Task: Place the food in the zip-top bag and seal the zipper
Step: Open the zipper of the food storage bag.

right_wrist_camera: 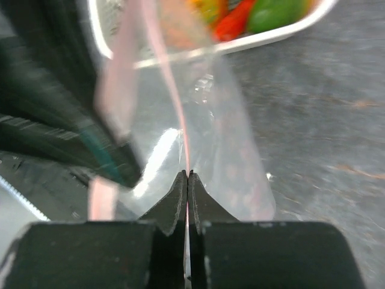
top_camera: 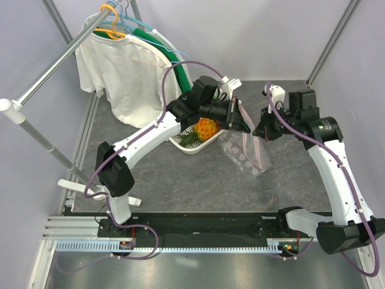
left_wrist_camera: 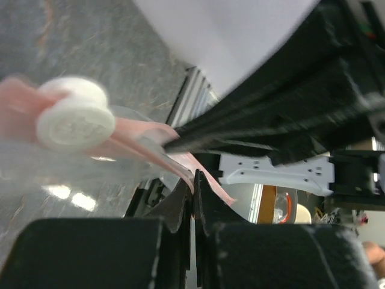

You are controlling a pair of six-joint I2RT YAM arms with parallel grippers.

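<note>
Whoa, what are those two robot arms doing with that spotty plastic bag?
They're holding it up between them. The left gripper and the right gripper are each pinched shut on the pink zipper strip at the mouth of the zip-top bag, so it dangles toward the table. The toy food, like the orange fruit and red chili, lies in the white basket beside it. No food shows inside the bag yet.

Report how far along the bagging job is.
Nothing looks finished. In hand: the left claw and right claw are both shut on the pink zipper strip of the zip-top bag, which looks empty. To do: the orange fruit, red chili and greens sit in the white basket, so loading and sealing remain.
</note>
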